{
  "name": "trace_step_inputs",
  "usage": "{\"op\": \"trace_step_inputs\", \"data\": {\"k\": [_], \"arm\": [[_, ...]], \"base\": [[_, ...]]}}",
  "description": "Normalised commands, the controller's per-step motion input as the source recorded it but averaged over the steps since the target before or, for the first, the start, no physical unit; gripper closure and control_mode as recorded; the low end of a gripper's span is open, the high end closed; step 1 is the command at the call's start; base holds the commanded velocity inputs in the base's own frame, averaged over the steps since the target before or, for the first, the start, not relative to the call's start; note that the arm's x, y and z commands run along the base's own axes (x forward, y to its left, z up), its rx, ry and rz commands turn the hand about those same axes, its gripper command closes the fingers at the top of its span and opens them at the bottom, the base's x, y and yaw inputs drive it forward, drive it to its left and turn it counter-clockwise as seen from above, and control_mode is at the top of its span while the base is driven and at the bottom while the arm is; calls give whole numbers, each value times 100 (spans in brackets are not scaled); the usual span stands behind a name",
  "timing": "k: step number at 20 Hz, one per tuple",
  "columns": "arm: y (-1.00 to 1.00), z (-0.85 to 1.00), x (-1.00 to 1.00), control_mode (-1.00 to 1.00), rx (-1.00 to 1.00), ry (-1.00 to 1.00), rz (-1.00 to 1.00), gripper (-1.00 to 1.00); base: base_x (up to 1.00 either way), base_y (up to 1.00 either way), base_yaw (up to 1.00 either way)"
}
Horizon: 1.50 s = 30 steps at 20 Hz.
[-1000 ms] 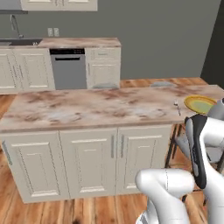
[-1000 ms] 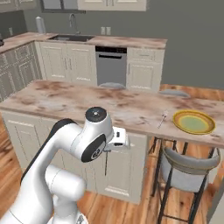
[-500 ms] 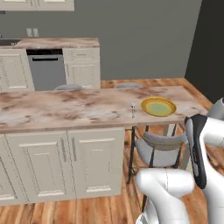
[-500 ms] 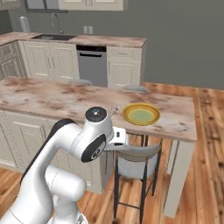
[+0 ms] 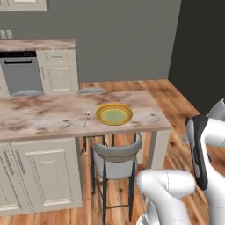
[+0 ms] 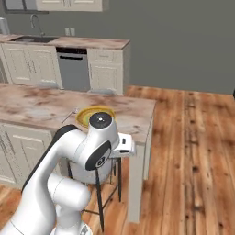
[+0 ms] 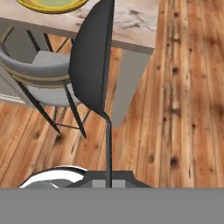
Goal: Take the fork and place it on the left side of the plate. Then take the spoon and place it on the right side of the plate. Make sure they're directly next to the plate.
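The spoon (image 7: 92, 57) stands up in the hand view, its dark oval bowl above a slim handle that rises from my gripper (image 7: 108, 180), which is shut on it. The plate (image 5: 100, 116), with a yellow-orange rim and a pale green centre, lies on the marble island near its right end. My white arm partly hides the plate (image 6: 84, 113) in the right base view, and the plate's rim (image 7: 49, 7) peeks in at the top of the hand view. The fork (image 5: 86, 118) lies on the counter just left of the plate, a small gap away. My hand hangs beside the island, above counter height.
A grey stool (image 5: 115, 156) is tucked under the island below the plate. The island's right end (image 5: 163, 125) is close, with open wooden floor (image 6: 193, 151) beyond it. Cabinets and a dishwasher (image 6: 73, 69) line the back wall.
The base has driven to the right along the island, so the whole scene slid left and the plate now sits mid-view. The arm holds the same pose, still gripping the spoon.
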Motion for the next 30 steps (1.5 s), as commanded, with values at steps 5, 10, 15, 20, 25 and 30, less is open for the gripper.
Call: {"op": "trace_step_inputs", "data": {"k": [5,10,15,20,25,30], "arm": [[0,0,0,100,0,0,0,100],[0,0,0,100,0,0,0,100],[0,0,0,100,0,0,0,100],[0,0,0,100,0,0,0,100],[0,0,0,100,0,0,0,100],[20,-2,24,-100,1,3,0,100]], "base": [[72,-66,-10],[48,-8,-13],[-10,31,-9],[-1,55,-8],[10,71,-2],[31,36,0]]}}
